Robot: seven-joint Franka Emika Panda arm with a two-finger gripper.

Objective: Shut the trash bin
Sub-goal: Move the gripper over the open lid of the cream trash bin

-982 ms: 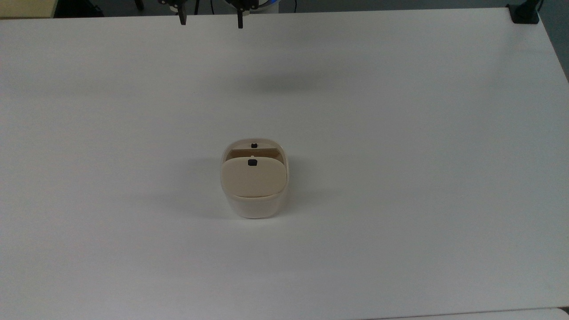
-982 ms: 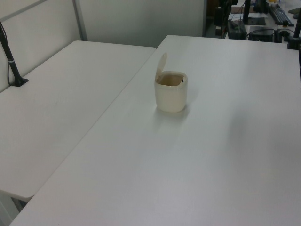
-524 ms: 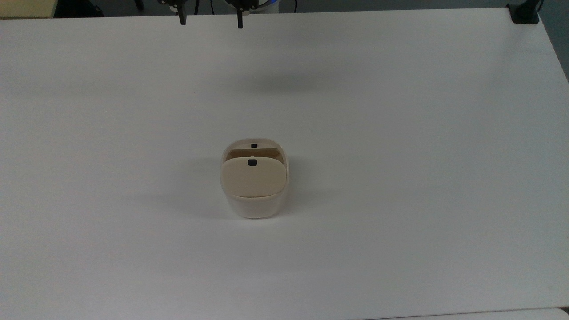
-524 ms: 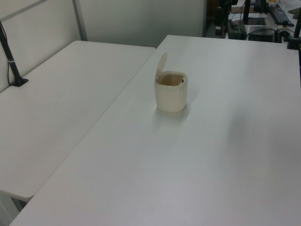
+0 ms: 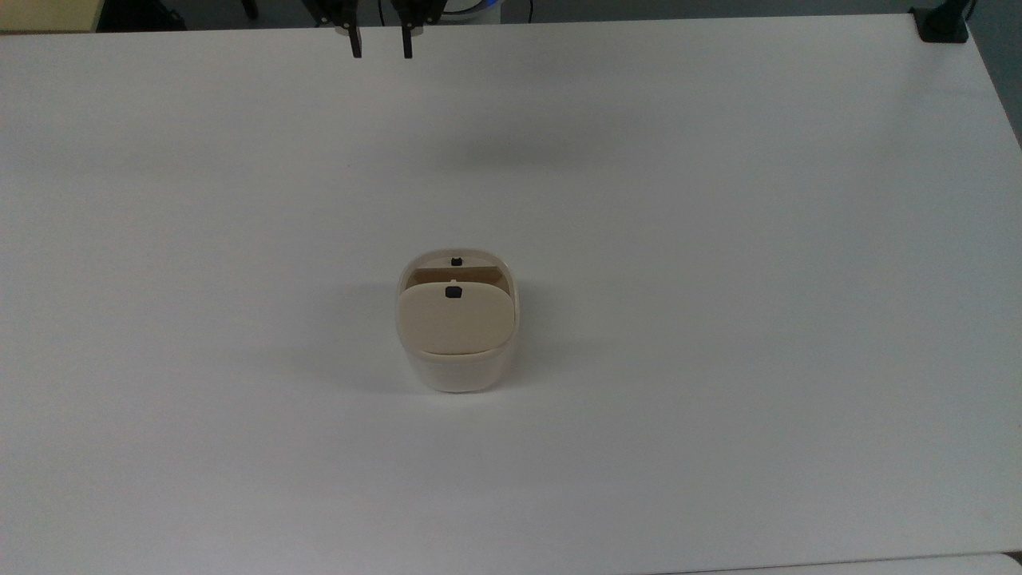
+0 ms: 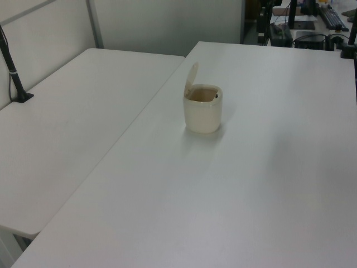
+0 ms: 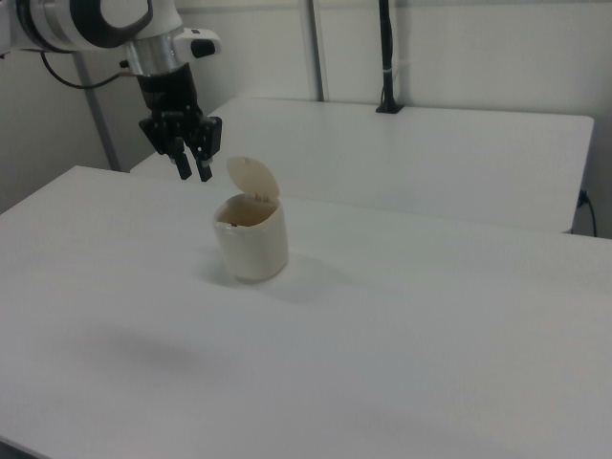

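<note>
In the top view, the bin (image 5: 457,323) stands near the centre of the frame on the white table (image 5: 718,319). Its beige lid (image 5: 453,319) is raised, and a small black button (image 5: 453,292) sits near the upper edge of the lid. Behind the lid the mouth of the bin is open, with a second small black part on the far rim. The gripper (image 5: 381,44) is at the top edge of the frame, a little left of centre and well apart from the bin. Its two dark fingers (image 5: 355,44) point down with a narrow gap between them, and they hold nothing.

In the left view, the bin (image 6: 203,109) is in the upper middle of the frame. The lid (image 6: 191,80) stands almost upright on the left view's left side of the rim.

In the right view, the bin (image 7: 251,239) is left of the centre, with the lid (image 7: 254,179) tilted up at the back. The gripper (image 7: 191,169) hangs in the upper left of the frame, above the table and just left of the lid, not touching it. Its fingers are slightly apart and empty. A second table (image 7: 459,153) stands behind.
</note>
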